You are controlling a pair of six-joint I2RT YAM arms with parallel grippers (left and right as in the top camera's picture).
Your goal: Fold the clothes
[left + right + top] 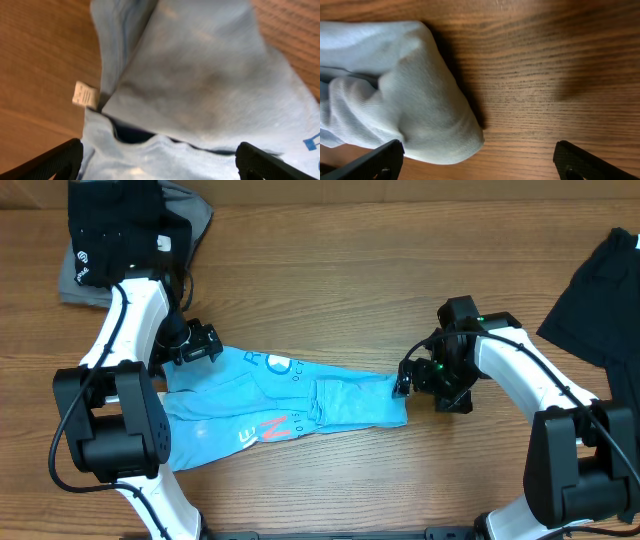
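Two open grippers are waiting at the ends of a scrunched-up blue shirt

The light blue T-shirt is lying in a long bunch in the middle of the table, with the left gripper sitting over its top left end and the right gripper at its right tip. Both are holding their fingers wide apart, and nothing is being squeezed. The shirt is looking soft, light and floppy, so it is probably going to sag and slide. Grabbing it by an edge or a corner, maybe near the white tag, seems best. Lots of bare wood is showing above it and to the right for spreading it out. The black and grey clothes in the far left corner and the black clothes at the right edge are lying off to the sides
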